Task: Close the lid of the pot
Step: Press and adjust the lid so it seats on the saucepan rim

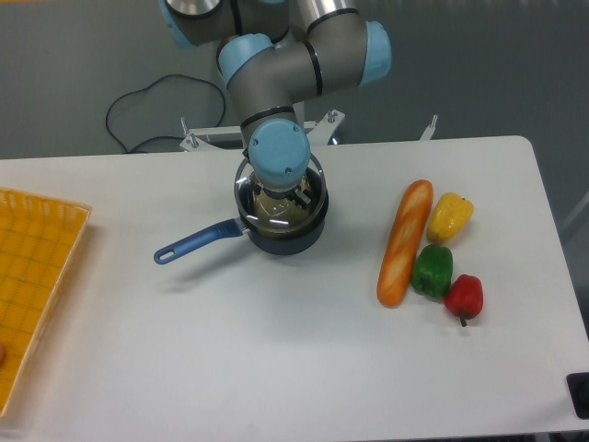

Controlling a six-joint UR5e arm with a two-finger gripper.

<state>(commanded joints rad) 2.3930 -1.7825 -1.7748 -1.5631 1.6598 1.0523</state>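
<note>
The white surface (276, 350) carries everything, with the grey-and-blue arm (294, 55) reaching down from 12 o'clock over its middle. The pot (285, 235) is a small round dark-blue saucepan standing upright slightly left of the surface's centre; its long blue handle (198, 242) runs toward 8 o'clock, so the pot's long axis lies from about 2 to 8 o'clock. The lid (281, 207), a clear glass disc with a thin metal rim, lies over the pot's mouth, roughly level and as wide as the pot. The gripper (279, 197) sits directly above the lid's centre, under the arm's blue wrist cap; I cannot tell how far its fingers are parted or whether they hold the knob. At 3 o'clock from the pot, well apart, lie a baguette (405, 241) and yellow (450, 216), green (432, 270) and red (464, 296) peppers. An orange tray (37, 276) lies at the surface's 9 o'clock edge.
</note>
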